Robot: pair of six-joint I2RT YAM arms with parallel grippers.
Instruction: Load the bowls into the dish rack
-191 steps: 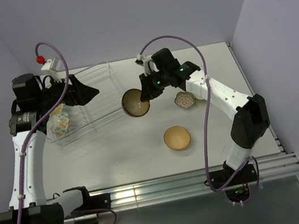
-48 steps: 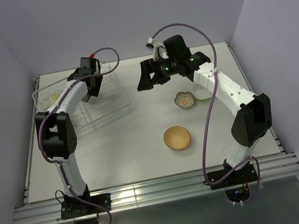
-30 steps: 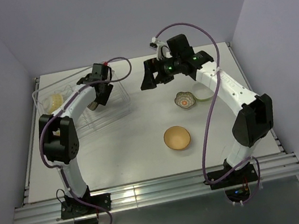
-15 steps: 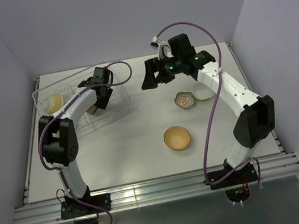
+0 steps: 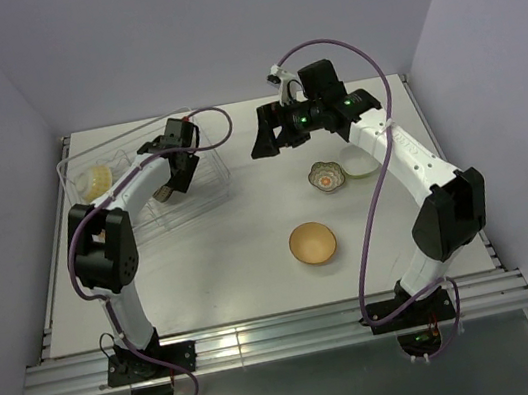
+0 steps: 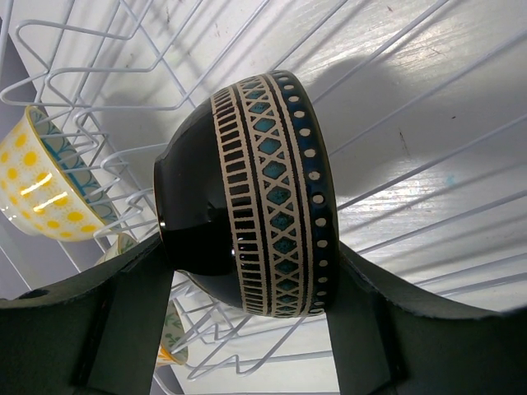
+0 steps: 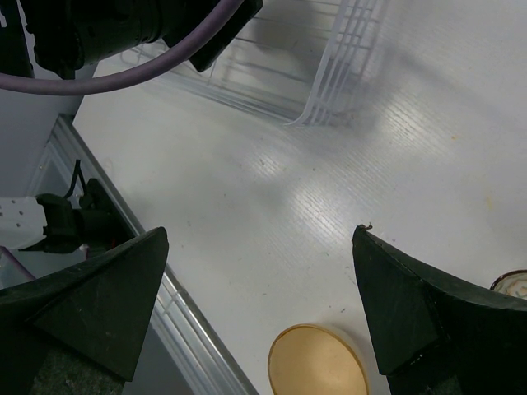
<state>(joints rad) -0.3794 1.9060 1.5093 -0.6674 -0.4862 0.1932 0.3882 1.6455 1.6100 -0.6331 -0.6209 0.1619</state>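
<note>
My left gripper is inside the dish rack, shut on a dark brown bowl with a cream and teal patterned band. The bowl stands on edge among the rack's wires, with a finger against its foot and one against its rim. A yellow-dotted bowl and a white flowered bowl stand in the rack behind it. My right gripper hangs open and empty above the table. The tan-orange bowl and the small scalloped bowl sit on the table. A lime-green bowl peeks out beside the right arm.
The rack lies at the table's back left, close to the left wall. The right arm's purple cable loops over the right half of the table. The metal rail runs along the near edge.
The dark bowl, under my right gripper beside the rack several seconds ago, now stands in the rack in my left gripper. Over the last second both arms barely shifted.
</note>
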